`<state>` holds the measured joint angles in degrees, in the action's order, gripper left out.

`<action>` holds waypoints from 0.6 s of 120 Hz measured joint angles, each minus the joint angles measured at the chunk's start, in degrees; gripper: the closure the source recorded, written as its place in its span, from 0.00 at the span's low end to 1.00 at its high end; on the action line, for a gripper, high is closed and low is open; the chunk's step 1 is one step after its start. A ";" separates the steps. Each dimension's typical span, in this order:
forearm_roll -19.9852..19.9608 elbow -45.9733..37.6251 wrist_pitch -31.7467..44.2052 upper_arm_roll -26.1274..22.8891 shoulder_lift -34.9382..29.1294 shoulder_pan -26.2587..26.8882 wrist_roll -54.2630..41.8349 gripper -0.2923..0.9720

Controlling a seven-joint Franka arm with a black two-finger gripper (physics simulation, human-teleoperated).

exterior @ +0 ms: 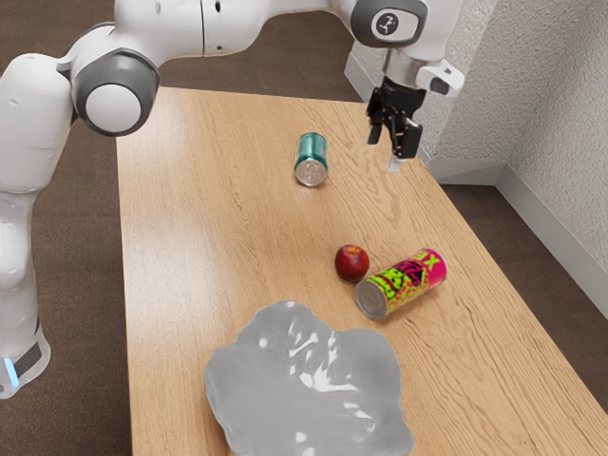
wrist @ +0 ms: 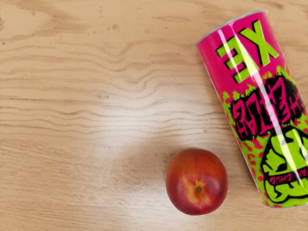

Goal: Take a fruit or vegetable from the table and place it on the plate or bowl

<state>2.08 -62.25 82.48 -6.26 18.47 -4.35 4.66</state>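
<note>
From the side, the claw (exterior: 391, 147) hangs above the far part of the wooden surface (exterior: 209, 237), its fingers apart and holding nothing. The red fruit (exterior: 351, 261) lies well apart from it toward the near end, just beside a pink-and-green can (exterior: 401, 282) on its side, between a tipped teal can (exterior: 311, 158) and the grey plate (exterior: 304, 389). In the wrist view the red fruit (wrist: 196, 181) rests on the surface (wrist: 86, 96), close to the pink-and-green can (wrist: 260, 106) but apart from it.
</note>
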 joint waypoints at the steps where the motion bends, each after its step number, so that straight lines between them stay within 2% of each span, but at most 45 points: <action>1: 0.00 0.00 0.06 0.00 0.00 0.00 0.04 0.23; 24: -0.33 0.00 0.91 0.02 -0.02 -0.67 1.31 0.23; 42: -5.51 -0.08 1.11 -0.04 0.37 -6.16 2.01 0.23; 72: -2.46 1.62 0.62 -5.41 -1.70 -4.45 1.44 0.23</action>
<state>-0.39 -60.63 83.10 -11.68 16.77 -8.80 6.10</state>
